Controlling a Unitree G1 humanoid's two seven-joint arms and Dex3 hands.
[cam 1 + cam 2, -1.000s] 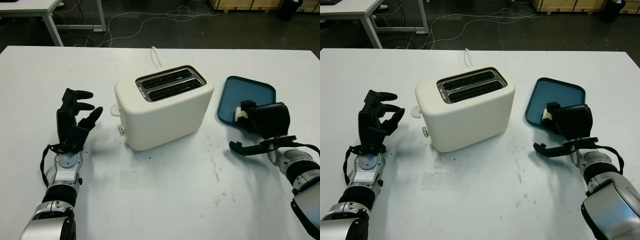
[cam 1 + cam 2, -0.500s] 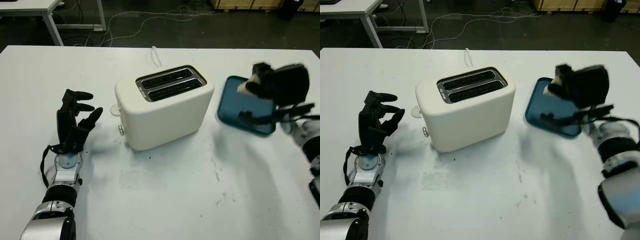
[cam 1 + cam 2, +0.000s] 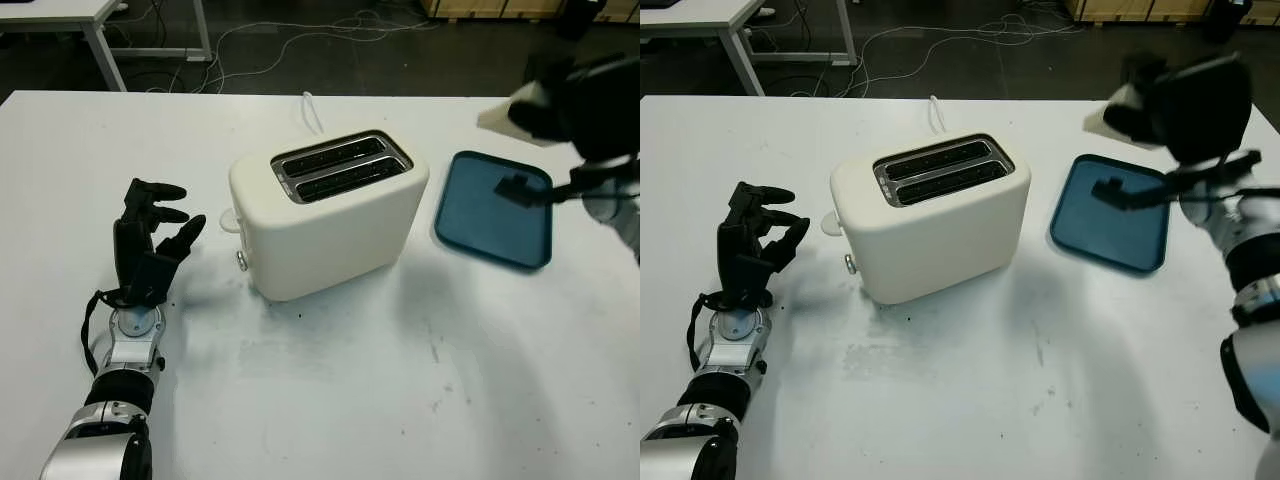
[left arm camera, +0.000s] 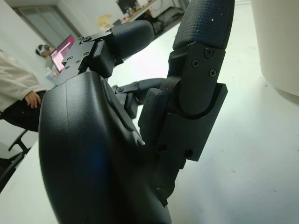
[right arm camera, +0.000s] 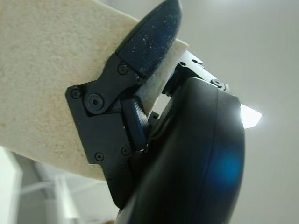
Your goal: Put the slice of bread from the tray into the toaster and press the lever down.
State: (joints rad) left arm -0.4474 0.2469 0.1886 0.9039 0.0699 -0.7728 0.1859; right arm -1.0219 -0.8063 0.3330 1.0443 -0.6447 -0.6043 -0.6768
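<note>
My right hand (image 3: pixel 560 100) is raised high above the blue tray (image 3: pixel 492 212) at the right, shut on the pale slice of bread (image 3: pixel 502 115). Up close, its black fingers (image 5: pixel 140 51) press against the bread's flat face (image 5: pixel 42 70). The cream two-slot toaster (image 3: pixel 325 210) stands mid-table, both slots (image 3: pixel 340 165) showing dark, its lever (image 3: pixel 232 219) sticking out of the left end. My left hand (image 3: pixel 150 240) is parked upright on the table left of the toaster, open and holding nothing.
The toaster's white cord (image 3: pixel 312 110) runs off the far side of the table. Cables lie on the dark floor beyond the table, and a desk leg (image 3: pixel 105 50) stands at the back left. A person (image 4: pixel 18 93) sits in the background.
My right hand has lifted the bread off the tray and risen well above it, moving up and away from me. The tray is left bare. The left hand has stayed put.
</note>
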